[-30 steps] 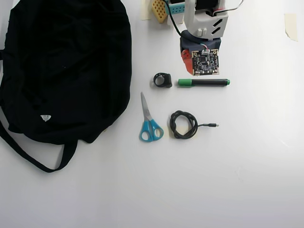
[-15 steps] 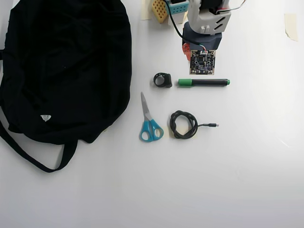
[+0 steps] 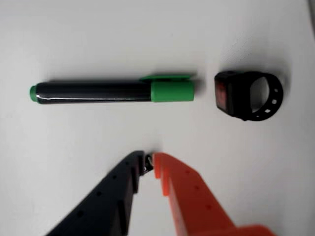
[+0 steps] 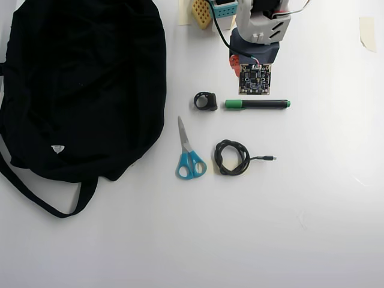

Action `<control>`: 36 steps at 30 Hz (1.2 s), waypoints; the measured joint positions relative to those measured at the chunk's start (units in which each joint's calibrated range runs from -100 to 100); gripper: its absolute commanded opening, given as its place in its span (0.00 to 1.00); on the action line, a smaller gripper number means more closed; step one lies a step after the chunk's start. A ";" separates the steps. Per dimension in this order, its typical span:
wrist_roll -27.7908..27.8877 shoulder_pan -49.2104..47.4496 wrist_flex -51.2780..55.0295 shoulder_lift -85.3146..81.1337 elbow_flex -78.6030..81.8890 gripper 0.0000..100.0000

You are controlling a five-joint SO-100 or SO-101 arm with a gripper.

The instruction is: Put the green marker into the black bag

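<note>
The green marker (image 3: 113,91) lies flat on the white table, black barrel with its green cap toward the right in the wrist view. My gripper (image 3: 149,162) hovers just short of it, black and orange fingers closed tip to tip with nothing between them. In the overhead view the marker (image 4: 258,104) lies crosswise just below my wrist's circuit board (image 4: 255,79), cap pointing left. The black bag (image 4: 78,84) sprawls over the table's left side, a small white label near its lower edge and a strap trailing below.
A black ring-shaped gadget (image 4: 205,101) sits just left of the marker's cap, also in the wrist view as the ring gadget (image 3: 248,95). Blue-handled scissors (image 4: 189,157) and a coiled black cable (image 4: 231,157) lie below. Tape (image 4: 367,31) sits at top right.
The wrist has pulled back toward the top of the overhead view, away from the marker, over the last second. Marker, bag and other items have not moved.
</note>
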 measured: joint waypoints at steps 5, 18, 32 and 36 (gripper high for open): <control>0.00 -2.13 0.00 0.00 0.00 0.02; -3.42 -5.00 0.00 0.00 0.00 0.02; -17.83 -8.52 0.00 0.00 0.00 0.02; -22.56 -8.89 0.00 0.00 0.00 0.02</control>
